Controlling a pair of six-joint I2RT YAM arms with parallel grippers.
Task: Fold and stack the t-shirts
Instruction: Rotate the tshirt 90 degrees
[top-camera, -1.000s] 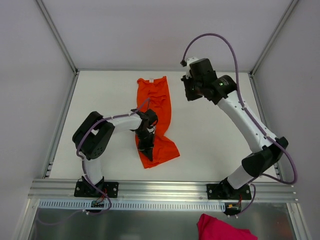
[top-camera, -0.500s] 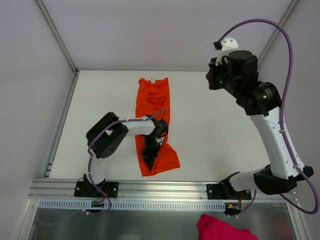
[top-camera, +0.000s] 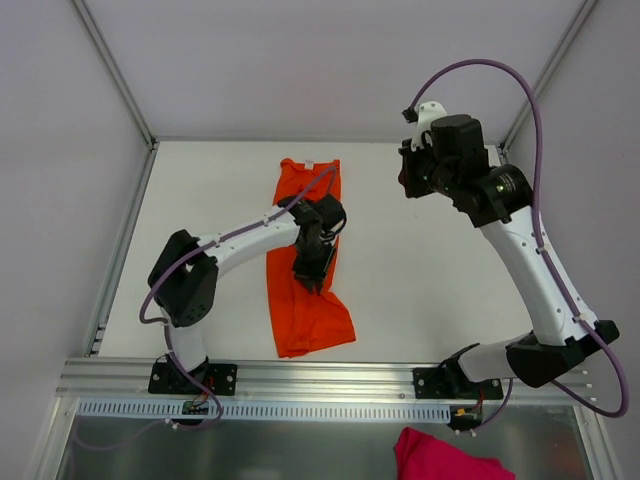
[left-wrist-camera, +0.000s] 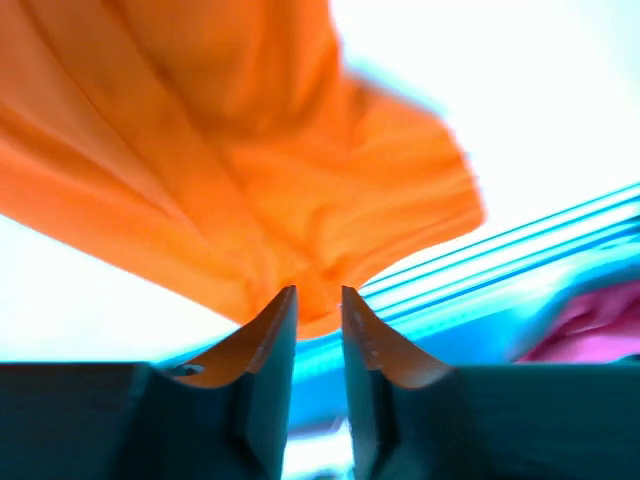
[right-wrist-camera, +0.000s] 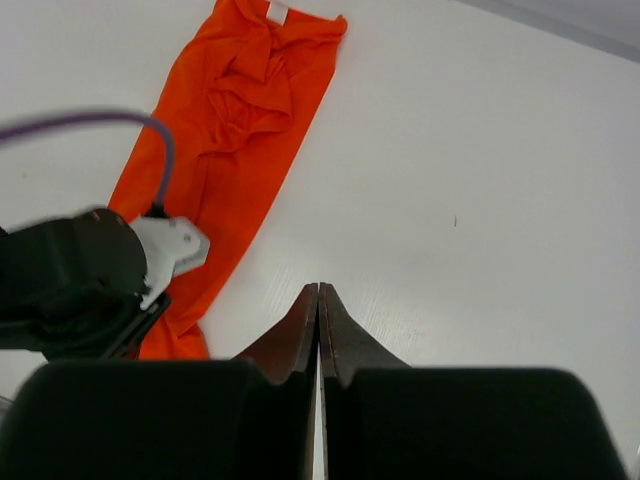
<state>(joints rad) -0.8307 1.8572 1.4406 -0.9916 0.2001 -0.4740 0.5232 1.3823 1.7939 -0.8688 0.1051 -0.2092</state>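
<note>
table (top-camera: 420, 290): white, flat | rail (top-camera: 330, 378): aluminium, along table's near edge | pink cloth (top-camera: 440, 460): crumpled, below rail

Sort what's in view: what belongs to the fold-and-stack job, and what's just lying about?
Job: bright orange soft-fabric short-sleeved t-shirt, spread on the white table; left claw, over it.
Lying about: crumpled magenta cloth, below the near metal rail, off the table.

White matte tabletop (top-camera: 420, 290), evenly lit, boxed by pale grey wall panels (top-camera: 330, 70) on far, L & R sides w/ slim alu posts (top-camera: 112, 70) at far corners, alu rail (top-camera: 330, 375) along near edge, slotted strip (top-camera: 300, 409) & dull metal sheet (top-camera: 300, 450) nearer still.
</note>
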